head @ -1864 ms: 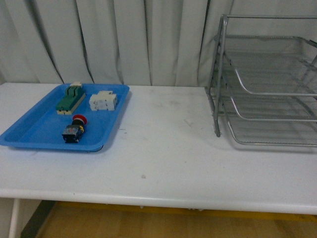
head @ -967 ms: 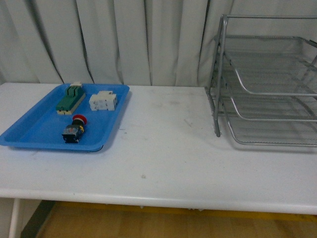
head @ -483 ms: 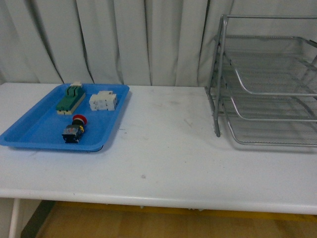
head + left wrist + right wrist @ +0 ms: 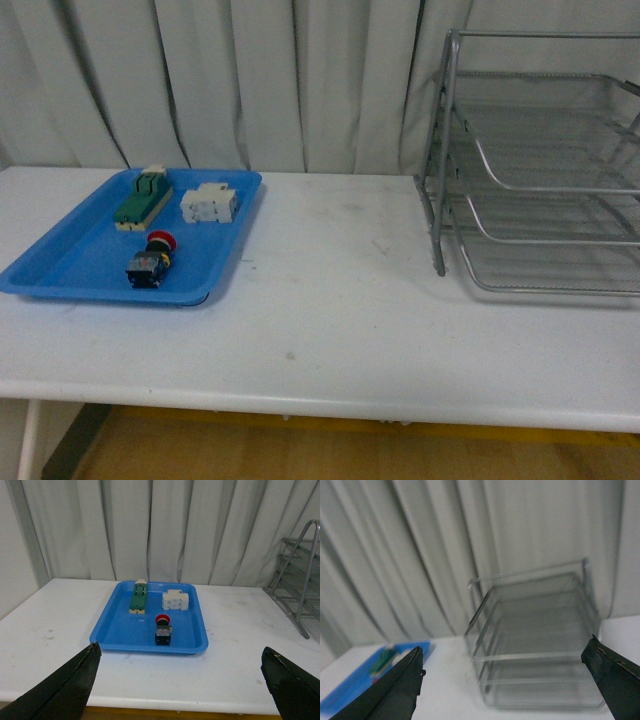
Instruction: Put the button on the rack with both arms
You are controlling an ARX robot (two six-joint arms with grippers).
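The button [image 4: 150,260], red cap on a black body with blue and yellow parts, lies in the near part of the blue tray [image 4: 60,275] at the left of the table. It also shows in the left wrist view [image 4: 162,629]. The silver three-tier rack [image 4: 545,170] stands at the right; it shows in the right wrist view [image 4: 535,640]. Neither arm shows in the front view. My left gripper [image 4: 180,680] is open, well short of the tray, facing it. My right gripper [image 4: 502,680] is open, facing the rack from a distance.
A green-and-beige block [image 4: 142,197] and a white block [image 4: 208,203] lie at the back of the blue tray. White curtains hang behind the table. The white table [image 4: 330,300] has its front edge near me.
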